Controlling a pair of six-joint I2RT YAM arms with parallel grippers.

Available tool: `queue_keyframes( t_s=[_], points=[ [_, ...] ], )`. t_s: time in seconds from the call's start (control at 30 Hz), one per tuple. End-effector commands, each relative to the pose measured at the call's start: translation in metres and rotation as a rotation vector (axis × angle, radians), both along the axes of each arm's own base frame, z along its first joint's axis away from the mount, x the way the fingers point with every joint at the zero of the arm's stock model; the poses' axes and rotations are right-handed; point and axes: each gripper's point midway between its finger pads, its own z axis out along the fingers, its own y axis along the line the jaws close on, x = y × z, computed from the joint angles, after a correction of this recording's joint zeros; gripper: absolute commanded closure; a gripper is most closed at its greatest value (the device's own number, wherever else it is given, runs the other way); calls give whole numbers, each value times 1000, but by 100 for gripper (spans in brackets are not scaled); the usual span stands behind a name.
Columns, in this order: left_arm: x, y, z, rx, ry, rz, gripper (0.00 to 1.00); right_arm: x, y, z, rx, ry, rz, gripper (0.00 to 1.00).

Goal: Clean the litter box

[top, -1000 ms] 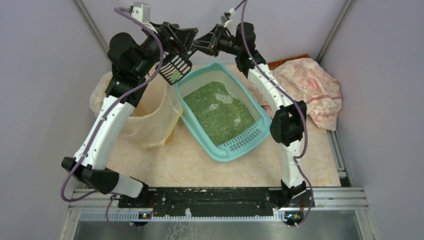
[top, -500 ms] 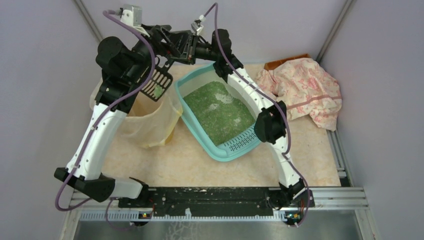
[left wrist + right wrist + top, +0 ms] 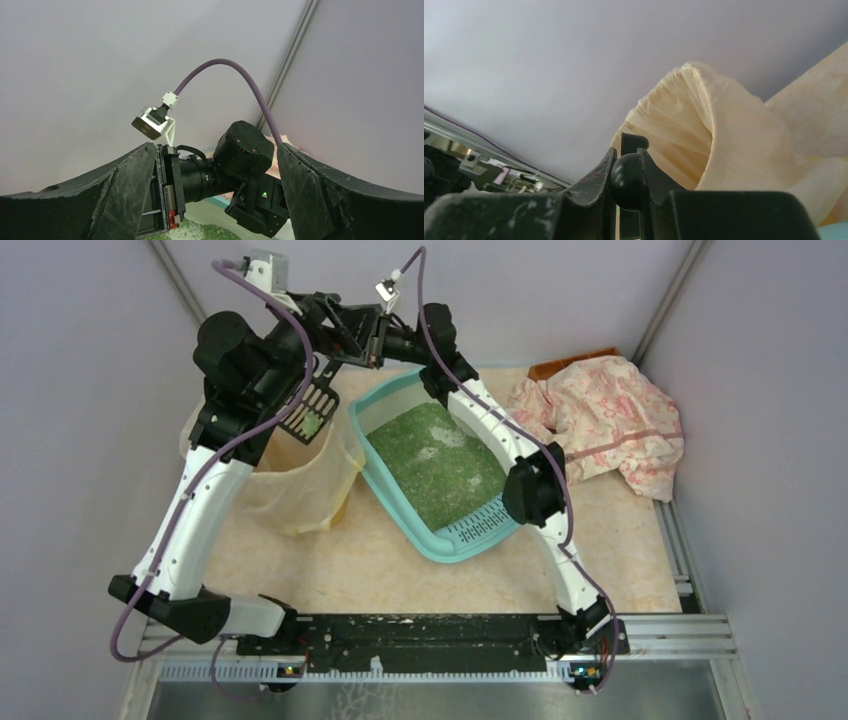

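Now that the right arm has swung left, the slotted scoop (image 3: 308,412), clamped in the right gripper (image 3: 626,165), hangs over the bag-lined bin (image 3: 290,485) at upper left, so dumping seems next. The litter box (image 3: 480,525) sits mid-frame. The left gripper (image 3: 215,165) gapes empty. No writing is legible.
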Motion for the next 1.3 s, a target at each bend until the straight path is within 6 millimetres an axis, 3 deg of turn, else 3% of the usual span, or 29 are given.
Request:
queue_keyframes(
  t_s=[0.0,0.27,0.57,0.83,1.1,1.27],
  points=[
    [1,3,9,10,-24,10,4,-8,5,25,69,-258,-8,100],
    [6,3,2,29,-13,13,4,-22,2,42,176,-475,39,100],
    [5,7,1,50,-17,23,5,-66,-19,68,303,-679,174,100],
    [0,13,-2,68,-21,41,5,-84,-26,70,340,-760,232,100],
    [-7,19,1,81,-18,57,5,-84,-18,60,343,-788,238,100],
    [-6,16,-4,77,8,43,5,-45,0,57,314,-690,77,100]
  ],
)
